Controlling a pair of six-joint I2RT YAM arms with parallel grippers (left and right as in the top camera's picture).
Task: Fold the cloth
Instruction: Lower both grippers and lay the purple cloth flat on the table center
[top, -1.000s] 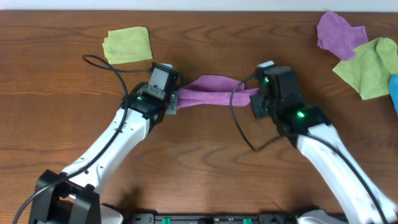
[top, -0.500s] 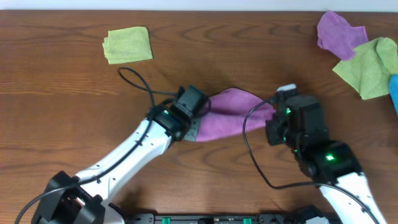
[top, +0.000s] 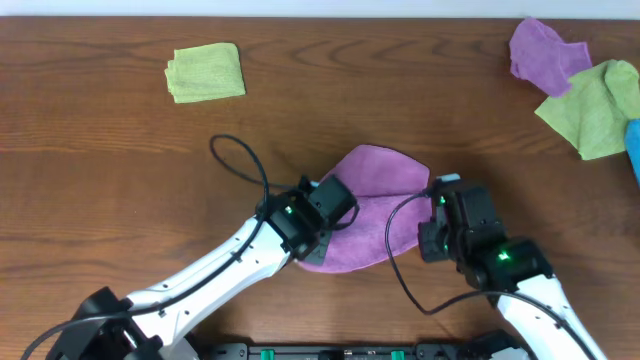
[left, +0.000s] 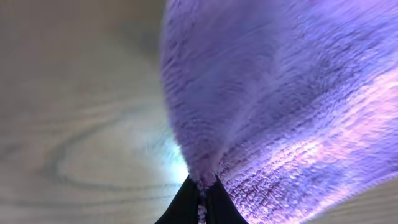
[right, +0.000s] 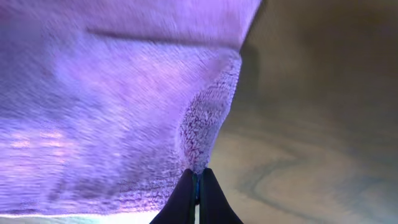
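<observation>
table: brown wood, visible grain
cloth: purple, draped mid-table
left gripper: clamped on cloth
right gripper: clamped on cloth

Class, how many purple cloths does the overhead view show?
2. The held purple cloth is spread mid-table; the crumpled purple cloth sits top right, beside a green cloth. Others may be out of frame.

Left end effector and right end effector both pinched tight
</observation>
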